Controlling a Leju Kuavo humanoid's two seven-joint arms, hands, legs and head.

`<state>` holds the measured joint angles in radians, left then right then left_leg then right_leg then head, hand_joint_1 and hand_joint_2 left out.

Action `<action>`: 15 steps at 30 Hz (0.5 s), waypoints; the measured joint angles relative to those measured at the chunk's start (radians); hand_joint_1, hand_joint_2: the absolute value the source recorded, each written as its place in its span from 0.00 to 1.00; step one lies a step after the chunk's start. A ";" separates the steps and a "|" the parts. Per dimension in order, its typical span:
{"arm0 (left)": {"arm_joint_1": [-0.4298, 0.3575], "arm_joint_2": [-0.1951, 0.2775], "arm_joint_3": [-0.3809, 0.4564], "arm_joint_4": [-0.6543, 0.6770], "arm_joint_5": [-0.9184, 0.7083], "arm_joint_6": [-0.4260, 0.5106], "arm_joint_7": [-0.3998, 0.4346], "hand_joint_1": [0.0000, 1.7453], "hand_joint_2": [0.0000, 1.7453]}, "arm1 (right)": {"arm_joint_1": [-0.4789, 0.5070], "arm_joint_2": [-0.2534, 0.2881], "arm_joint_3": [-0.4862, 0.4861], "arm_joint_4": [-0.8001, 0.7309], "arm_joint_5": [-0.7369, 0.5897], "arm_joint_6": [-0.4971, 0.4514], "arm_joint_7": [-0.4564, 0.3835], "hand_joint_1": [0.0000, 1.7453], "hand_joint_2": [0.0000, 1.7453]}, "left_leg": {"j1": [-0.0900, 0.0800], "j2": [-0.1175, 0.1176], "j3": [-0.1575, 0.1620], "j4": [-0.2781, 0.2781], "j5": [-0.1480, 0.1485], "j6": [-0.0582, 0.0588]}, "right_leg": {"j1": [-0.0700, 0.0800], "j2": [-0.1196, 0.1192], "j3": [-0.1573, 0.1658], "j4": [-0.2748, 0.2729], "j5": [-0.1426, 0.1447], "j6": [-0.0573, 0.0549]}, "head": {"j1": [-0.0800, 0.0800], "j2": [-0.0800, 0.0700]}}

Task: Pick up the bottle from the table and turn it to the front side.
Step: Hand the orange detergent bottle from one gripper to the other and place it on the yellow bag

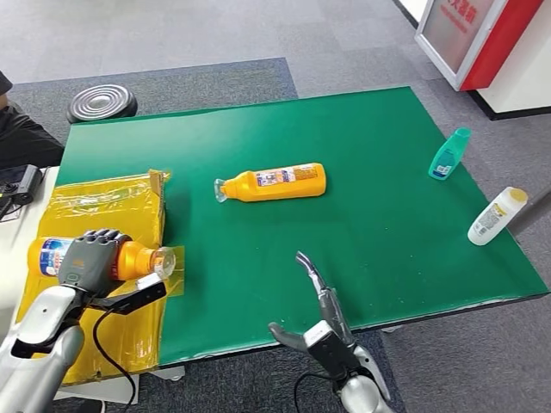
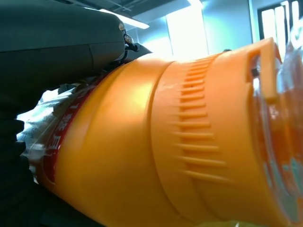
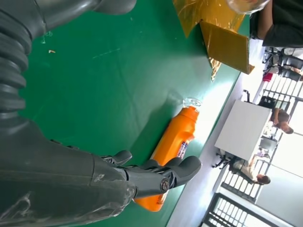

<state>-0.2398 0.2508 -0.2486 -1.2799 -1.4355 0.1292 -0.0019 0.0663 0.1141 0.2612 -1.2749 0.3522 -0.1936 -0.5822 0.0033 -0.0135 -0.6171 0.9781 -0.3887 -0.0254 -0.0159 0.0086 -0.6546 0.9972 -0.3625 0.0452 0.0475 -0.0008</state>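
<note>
left robot hand (image 1: 94,261) is gripping an orange bottle (image 1: 133,259) sideways over the yellow-wrapped box (image 1: 104,206) at the near left, probably holding it clear for turning. bottle is showing a blue-white label and clear cap. right robot hand (image 1: 311,303) is hovering spread and empty at the near edge of the green worktop (image 1: 390,215). second orange bottle (image 1: 276,182) is lying mid-worktop.

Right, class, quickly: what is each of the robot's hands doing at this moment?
Left hand: grips an orange bottle above the yellow-wrapped box.
Right hand: open, fingers apart, holding nothing, near the table's front edge.
</note>
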 joint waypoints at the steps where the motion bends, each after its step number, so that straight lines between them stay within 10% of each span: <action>1: -0.014 -0.002 -0.011 0.031 -0.009 -0.001 0.010 1.00 1.00 | 0.000 0.001 -0.003 0.003 -0.006 -0.002 -0.002 0.00 1.00 | 0.000 0.000 0.000 0.000 0.000 0.000 | 0.000 0.000 0.000 0.000 0.000 0.000 | 0.000 0.000; 12: -0.091 -0.055 -0.076 0.210 -0.016 -0.051 0.048 0.97 1.00 | 0.001 0.017 -0.034 0.018 -0.062 0.013 -0.008 0.00 1.00 | 0.000 0.000 0.000 0.000 -0.001 0.000 | 0.000 0.000 -0.001 0.000 0.000 0.000 | 0.000 0.000; 15: -0.105 -0.070 -0.084 0.225 -0.003 -0.088 0.073 0.29 1.00 | 0.001 0.018 -0.039 0.019 -0.066 0.014 -0.005 0.00 1.00 | 0.000 0.000 0.000 0.000 -0.001 0.000 | 0.000 0.000 -0.001 0.000 0.000 0.000 | 0.000 0.000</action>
<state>-0.3446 0.1804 -0.3330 -1.0550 -1.4383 0.0417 0.0711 0.0673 0.1320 0.2217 -1.2562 0.2862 -0.1800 -0.5876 0.0033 -0.0134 -0.6175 0.9781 -0.3893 -0.0257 -0.0157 0.0089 -0.6552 0.9972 -0.3630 0.0450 0.0474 -0.0008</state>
